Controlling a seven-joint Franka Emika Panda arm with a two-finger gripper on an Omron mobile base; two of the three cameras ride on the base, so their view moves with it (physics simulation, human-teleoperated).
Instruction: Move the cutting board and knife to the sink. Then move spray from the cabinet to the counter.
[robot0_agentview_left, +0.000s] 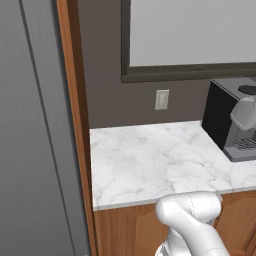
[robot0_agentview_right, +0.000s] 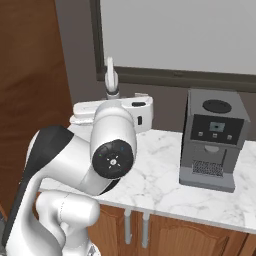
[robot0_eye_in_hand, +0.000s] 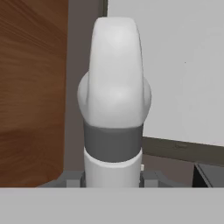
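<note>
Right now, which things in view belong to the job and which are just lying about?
Job: spray, clamped in the gripper; counter.
Lying about: coffee machine; wall socket; window.

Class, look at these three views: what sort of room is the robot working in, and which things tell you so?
Most likely a home kitchen. A white marble-look counter sits on wooden base units, and a coffee machine stands on it below a window.
</note>
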